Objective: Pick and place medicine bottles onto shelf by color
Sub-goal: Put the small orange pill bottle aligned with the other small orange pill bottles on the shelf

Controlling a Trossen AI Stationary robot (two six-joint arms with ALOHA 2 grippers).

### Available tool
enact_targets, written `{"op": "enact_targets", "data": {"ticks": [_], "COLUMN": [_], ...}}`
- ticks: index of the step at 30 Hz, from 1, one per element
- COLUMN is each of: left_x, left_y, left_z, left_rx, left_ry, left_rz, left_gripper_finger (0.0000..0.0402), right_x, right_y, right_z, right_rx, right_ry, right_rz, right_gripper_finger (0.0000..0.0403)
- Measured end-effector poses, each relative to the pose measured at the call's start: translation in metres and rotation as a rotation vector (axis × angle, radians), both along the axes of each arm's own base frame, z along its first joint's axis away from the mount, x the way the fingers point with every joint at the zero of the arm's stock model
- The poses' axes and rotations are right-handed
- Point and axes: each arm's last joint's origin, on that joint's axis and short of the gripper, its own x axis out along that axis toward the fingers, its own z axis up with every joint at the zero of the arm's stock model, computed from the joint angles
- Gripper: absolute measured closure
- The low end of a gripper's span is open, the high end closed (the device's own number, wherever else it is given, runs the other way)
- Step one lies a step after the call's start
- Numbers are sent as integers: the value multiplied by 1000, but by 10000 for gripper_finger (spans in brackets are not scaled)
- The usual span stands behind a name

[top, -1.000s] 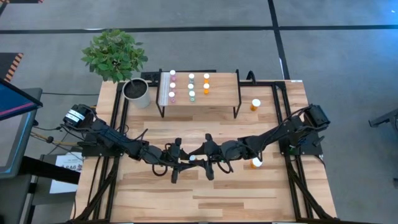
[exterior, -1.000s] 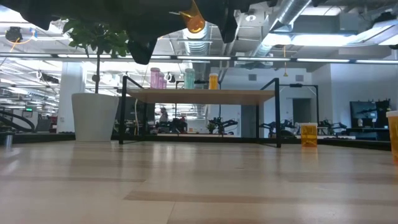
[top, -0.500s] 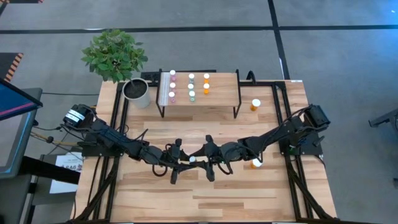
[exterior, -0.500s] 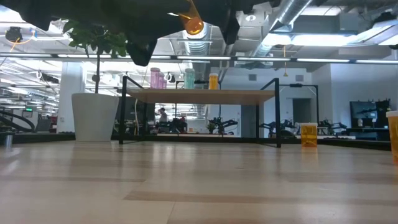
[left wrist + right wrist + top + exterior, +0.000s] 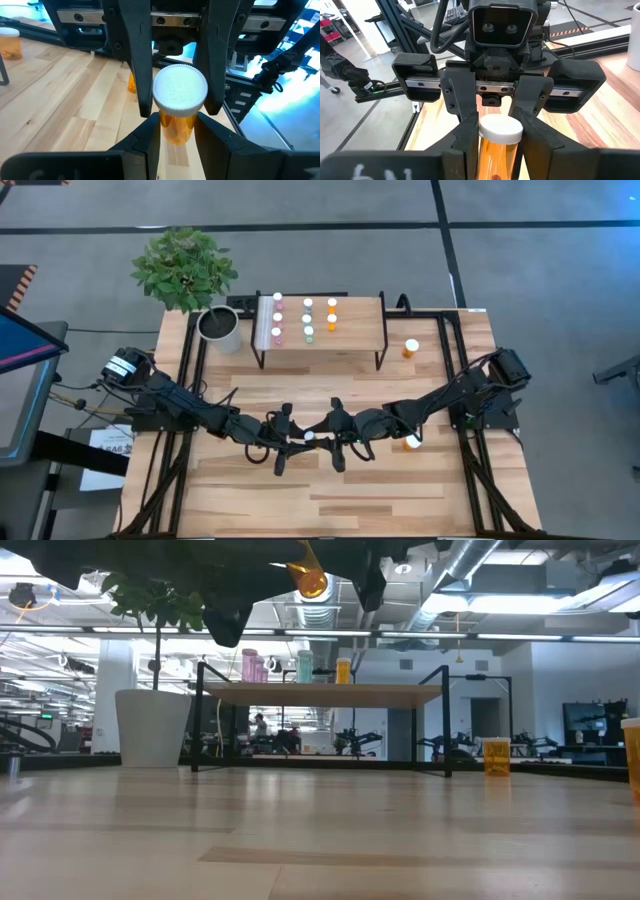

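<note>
Both hands meet over mid-counter (image 5: 330, 500) on one large orange bottle (image 5: 178, 102), held level above the surface, apparently a pass from one arm to the other. Left hand (image 5: 292, 440): fingers narrowed, clamping the bottle's orange body. Right hand (image 5: 327, 436): fingers closing on the same bottle from the opposite end. The shelf (image 5: 360, 320) stands well beyond both hands, vials already sorted there.
</note>
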Motion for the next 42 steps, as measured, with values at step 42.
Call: {"op": "enact_targets", "data": {"ticks": [42], "left_x": [-2], "left_y": [1], "left_z": [3], "left_rx": [-11], "left_ry": [2], "left_rz": [6], "left_gripper_finger": [167], "right_x": [-14], "right_y": [7], "right_z": [10], "right_rx": [8], "right_ry": [53], "right_rz": [19], "right_gripper_finger": [259]}}
